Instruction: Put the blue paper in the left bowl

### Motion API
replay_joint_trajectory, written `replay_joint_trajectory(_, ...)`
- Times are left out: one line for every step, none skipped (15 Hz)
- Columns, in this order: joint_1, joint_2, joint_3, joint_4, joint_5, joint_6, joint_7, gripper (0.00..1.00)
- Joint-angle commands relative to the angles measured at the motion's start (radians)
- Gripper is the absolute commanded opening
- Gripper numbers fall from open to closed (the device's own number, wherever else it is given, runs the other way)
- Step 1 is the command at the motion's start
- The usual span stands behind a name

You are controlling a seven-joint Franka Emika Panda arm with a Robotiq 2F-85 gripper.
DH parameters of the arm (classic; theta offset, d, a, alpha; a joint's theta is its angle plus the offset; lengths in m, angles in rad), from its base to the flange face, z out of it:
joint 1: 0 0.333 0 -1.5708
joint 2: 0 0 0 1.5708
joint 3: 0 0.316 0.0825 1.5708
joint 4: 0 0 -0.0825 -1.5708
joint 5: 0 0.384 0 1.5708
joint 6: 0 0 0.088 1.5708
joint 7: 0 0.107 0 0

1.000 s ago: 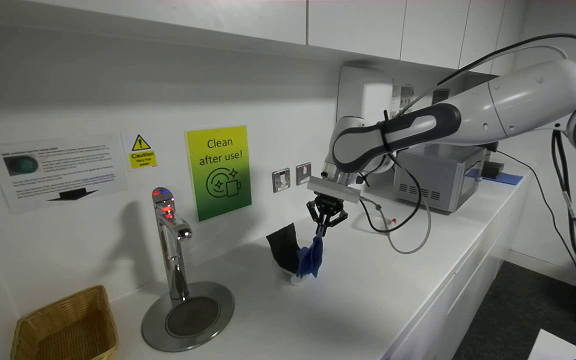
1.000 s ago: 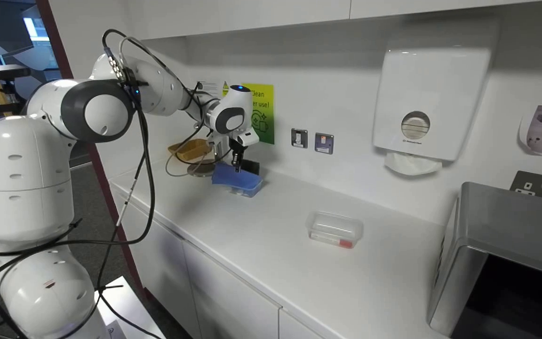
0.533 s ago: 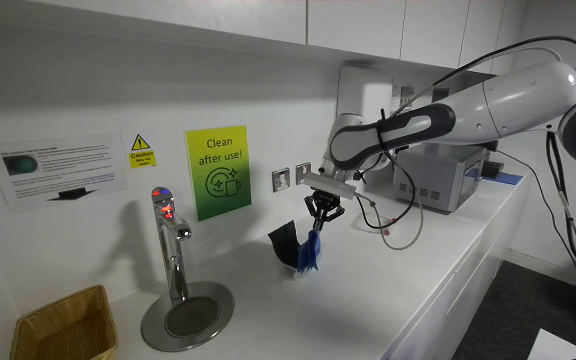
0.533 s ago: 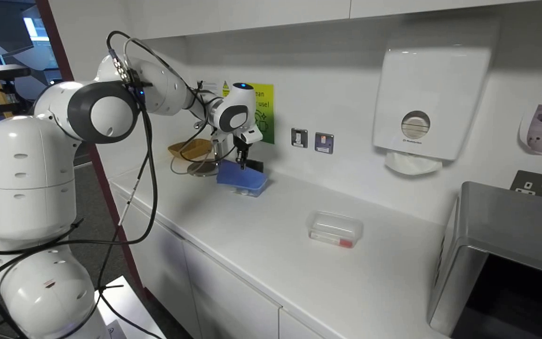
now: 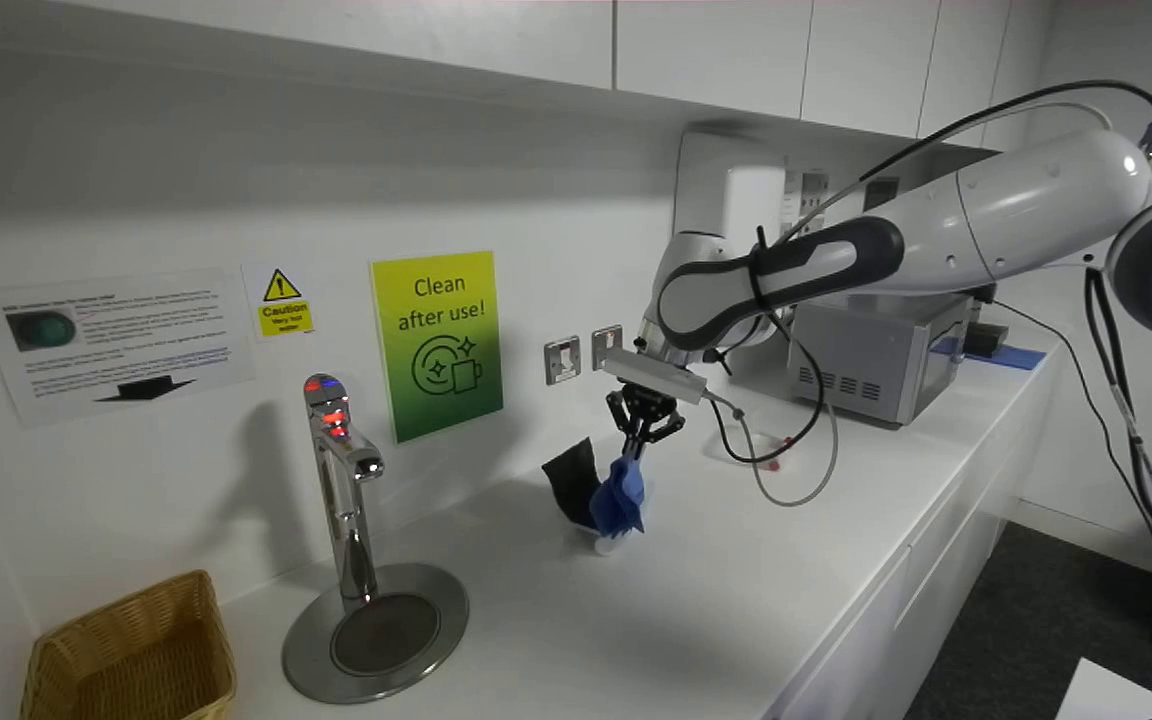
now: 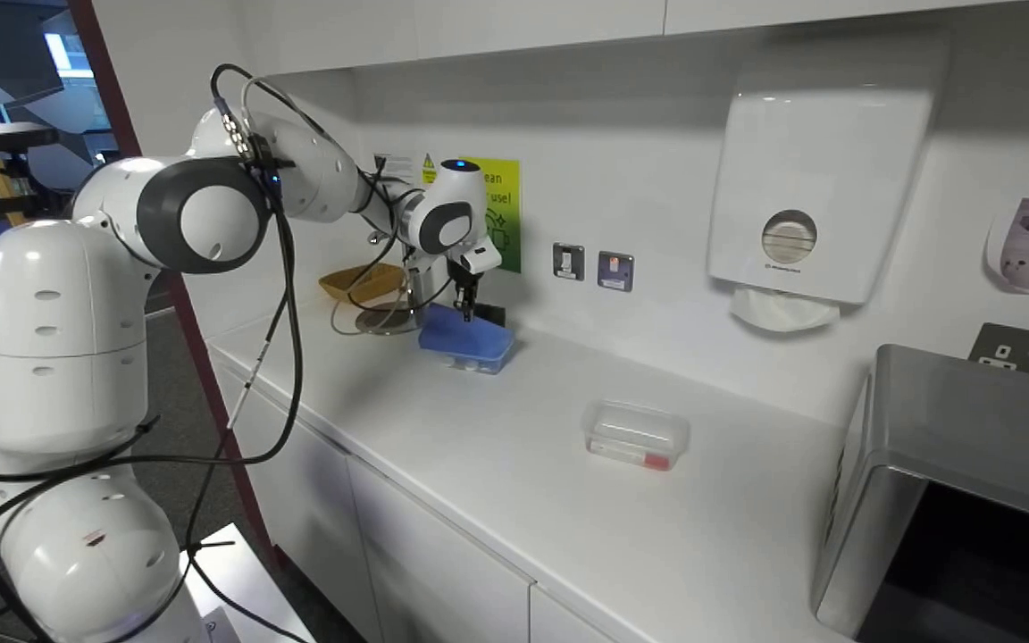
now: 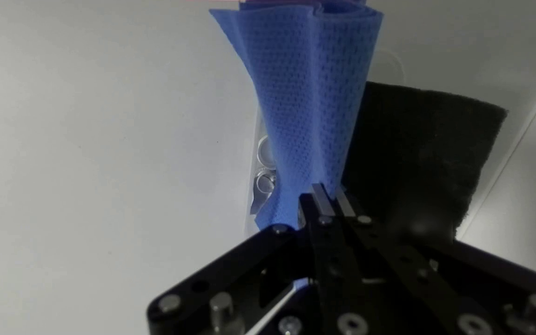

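Presently the white robot arm with dark-grey trim reaches out over the white countertop, close to the white wall. The black two-fingered gripper points down, jaws pinched together on the folded blue sheet of textured paper. That sheet hangs over the clear rectangular plastic tub nearer the slim chrome tap; whether it touches the tub, or whether the jaws catch anything else, cannot be told. Wrist view: small round shapes show past the sheet's edge (too unclear to name). A black ragged-edged sheet stands tilted just beside the blue one, on the wall side. Well apart from these, farther along the countertop, sits a clear rectangular tub with a red patch. Also on the countertop: a pale-brown wicker basket and a silver-grey metal box-shaped appliance. On the wall: a yellow-green printed sign and a white plastic towel dispenser.
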Motion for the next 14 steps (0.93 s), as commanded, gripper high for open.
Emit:
replay_joint_trajectory(0.019, 0.032, -0.022, 0.029, -0.073, 0.051, 0.068, 0.01)
replay_joint_trajectory(0.021, 0.037, -0.023, 0.030, -0.089, 0.062, 0.081, 0.01)
replay_joint_trajectory(0.024, 0.042, -0.025, 0.031, -0.106, 0.075, 0.095, 0.01)
replay_joint_trajectory(0.027, 0.047, -0.029, 0.031, -0.126, 0.086, 0.110, 0.01)
replay_joint_trajectory(0.029, 0.050, -0.031, 0.031, -0.139, 0.091, 0.122, 0.01)
replay_joint_trajectory(0.032, 0.053, -0.034, 0.031, -0.156, 0.097, 0.136, 0.01)
replay_joint_trajectory(0.036, 0.056, -0.038, 0.032, -0.170, 0.102, 0.149, 0.01)
replay_joint_trajectory(0.039, 0.058, -0.042, 0.033, -0.188, 0.107, 0.166, 0.01)
replay_joint_trajectory(0.042, 0.060, -0.046, 0.034, -0.208, 0.112, 0.186, 0.01)
replay_joint_trajectory(0.050, 0.064, -0.055, 0.035, -0.236, 0.120, 0.216, 0.01)
replay_joint_trajectory(0.057, 0.067, -0.063, 0.038, -0.263, 0.129, 0.244, 0.01)
replay_joint_trajectory(0.061, 0.069, -0.068, 0.037, -0.284, 0.145, 0.268, 0.01)
replay_joint_trajectory(0.067, 0.071, -0.075, 0.034, -0.308, 0.165, 0.294, 0.01)
replay_joint_trajectory(0.072, 0.073, -0.080, 0.032, -0.331, 0.185, 0.319, 0.01)
